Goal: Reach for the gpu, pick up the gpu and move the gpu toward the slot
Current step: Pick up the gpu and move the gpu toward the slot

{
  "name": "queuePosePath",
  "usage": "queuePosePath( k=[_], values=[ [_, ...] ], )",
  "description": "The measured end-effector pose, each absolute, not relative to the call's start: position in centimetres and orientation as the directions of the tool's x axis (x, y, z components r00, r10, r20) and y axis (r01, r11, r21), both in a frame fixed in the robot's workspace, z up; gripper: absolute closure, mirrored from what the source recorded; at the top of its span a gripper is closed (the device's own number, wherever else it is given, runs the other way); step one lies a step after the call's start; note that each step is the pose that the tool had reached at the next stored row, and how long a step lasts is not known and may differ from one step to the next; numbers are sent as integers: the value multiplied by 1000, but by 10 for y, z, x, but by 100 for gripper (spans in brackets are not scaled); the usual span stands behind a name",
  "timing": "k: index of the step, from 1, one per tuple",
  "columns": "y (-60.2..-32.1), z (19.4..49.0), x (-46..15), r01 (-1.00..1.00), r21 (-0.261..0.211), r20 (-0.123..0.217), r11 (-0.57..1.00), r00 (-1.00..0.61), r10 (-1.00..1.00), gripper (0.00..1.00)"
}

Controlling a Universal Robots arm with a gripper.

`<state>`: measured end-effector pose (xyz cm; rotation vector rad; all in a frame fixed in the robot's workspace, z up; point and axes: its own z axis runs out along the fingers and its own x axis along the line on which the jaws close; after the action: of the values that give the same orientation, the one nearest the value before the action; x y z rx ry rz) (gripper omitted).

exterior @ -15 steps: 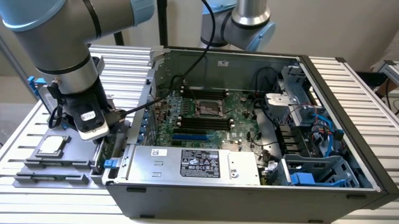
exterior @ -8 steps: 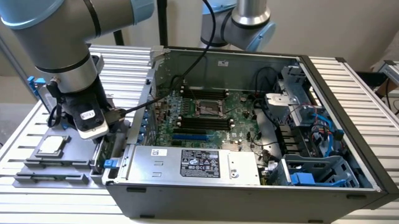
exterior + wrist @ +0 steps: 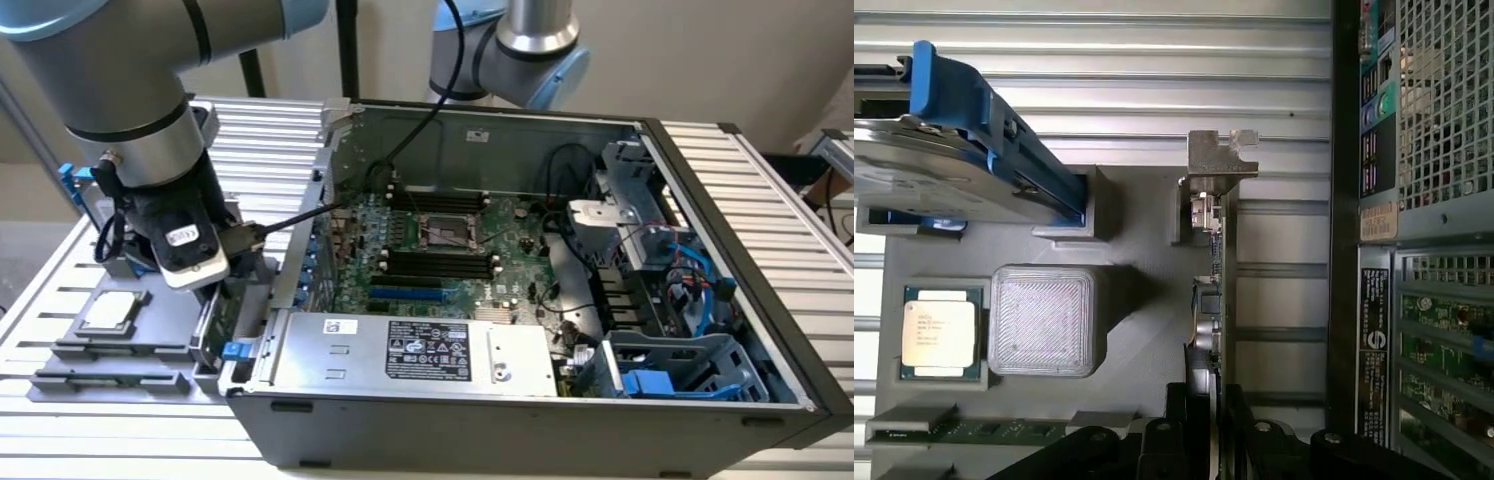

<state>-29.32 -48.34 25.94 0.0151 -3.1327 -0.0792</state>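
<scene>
The gpu (image 3: 1220,275) stands edge-on in the grey holder tray (image 3: 1144,220), just beside the open computer case (image 3: 534,430), its silver bracket (image 3: 1219,160) at the end away from the gripper (image 3: 1209,405). The gripper sits at the card's near end, partly cut off, and whether it has clamped the card cannot be told. In the exterior view the arm (image 3: 134,110) hides most of the card.
</scene>
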Motion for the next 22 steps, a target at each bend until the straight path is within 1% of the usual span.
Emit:
queuePosePath(
  k=[7, 22],
  values=[
    [-483, 282, -293, -11, 52, 8, 999, -1000, -11, 74],
    [-485, 350, -289, -12, 52, 8, 999, -1000, -12, 74]
  ],
)
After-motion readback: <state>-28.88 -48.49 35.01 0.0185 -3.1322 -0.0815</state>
